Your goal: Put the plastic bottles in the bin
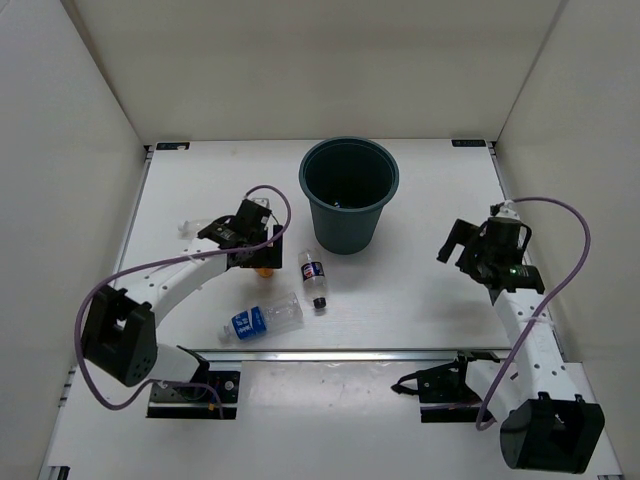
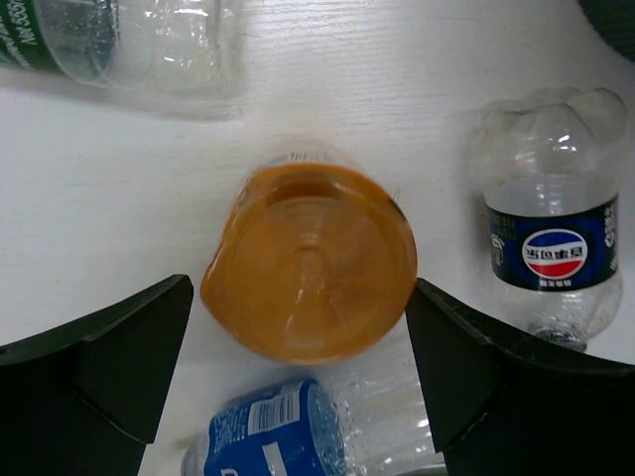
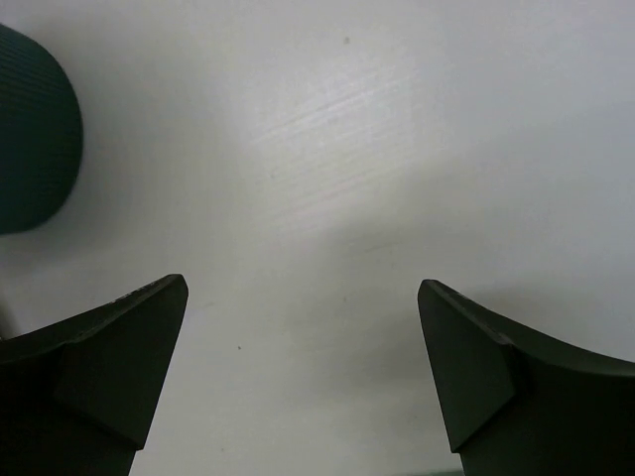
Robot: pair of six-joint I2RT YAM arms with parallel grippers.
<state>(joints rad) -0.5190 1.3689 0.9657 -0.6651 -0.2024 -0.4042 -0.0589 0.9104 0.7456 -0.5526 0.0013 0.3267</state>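
The stubby orange bottle stands end-on between the fingers of my left gripper, which is open. Its right finger is at the bottle's side and the left finger is a small gap away. In the top view only a sliver of the orange bottle shows under the left gripper. The dark-labelled bottle and the blue-label bottle lie on the table. A clear bottle with a green label lies at the far left. The bin stands behind. My right gripper is open and empty. The all-green bottle is not in view.
White walls enclose the white table on three sides. A metal rail runs along the near edge by the arm bases. The bin's side shows at the left of the right wrist view.
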